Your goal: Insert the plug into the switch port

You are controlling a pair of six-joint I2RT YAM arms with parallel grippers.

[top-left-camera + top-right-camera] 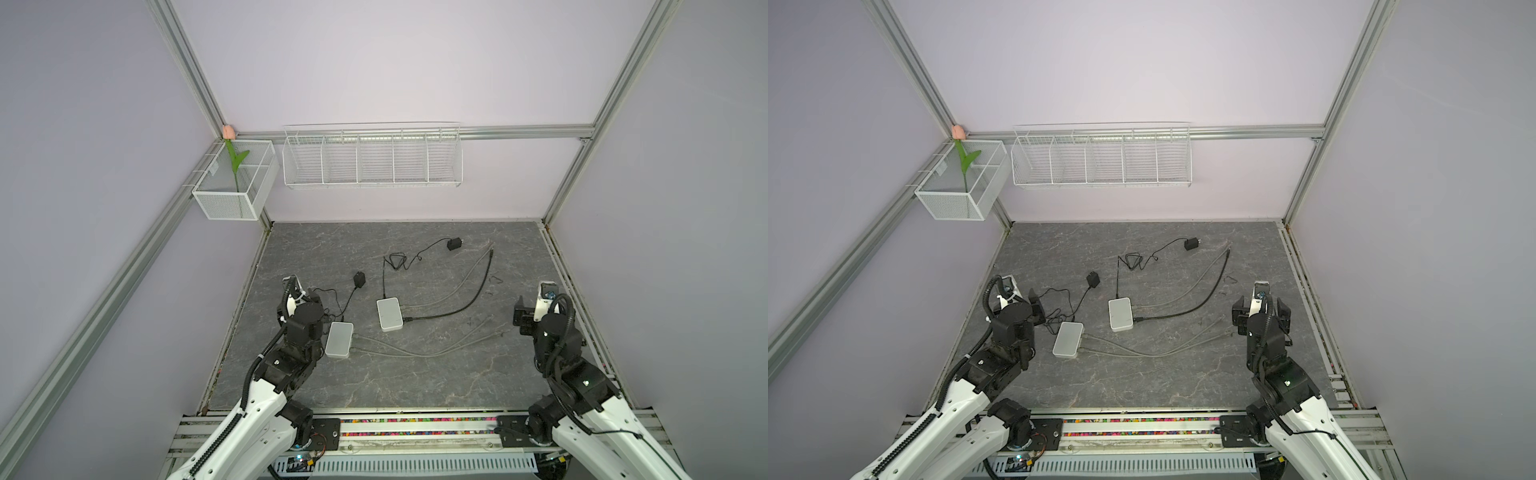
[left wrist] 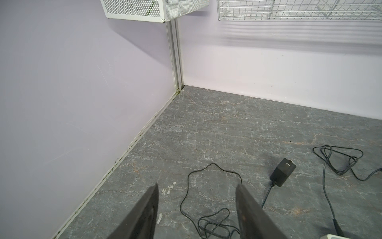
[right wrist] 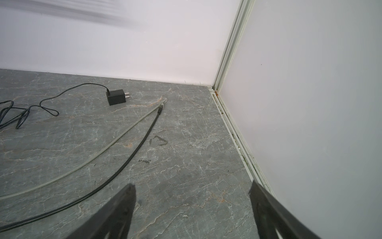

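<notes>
1. Left gripper [image 2: 197, 186] is open with nothing between its fingers, hanging over the grey marble tabletop [image 2: 227, 124] close to the left wall. One black power adapter [image 2: 282, 172] lies on the table just off to the side.
2. Right gripper [image 3: 191, 186] is spread wide and empty too, over bare table near the right wall.
3. Two white boxes sit on the table: the left-hand switch [image 1: 339, 339] is just beside the left arm, and the middle switch [image 1: 390, 314] is nearer the centre.
4. The black flat cable [image 1: 469, 299] comes off the middle switch's right side and arcs toward the back wall. Its free plug [image 3: 159, 111] lies flat on the table, right beside a grey plug [image 3: 162, 105] and near a second adapter [image 3: 116, 99].
5. That plug is well apart from both switches and from both grippers.
6. Grey cables [image 1: 415, 354] trail right from the left-hand switch. Honestly can't tell which ports are free, too small.
</notes>
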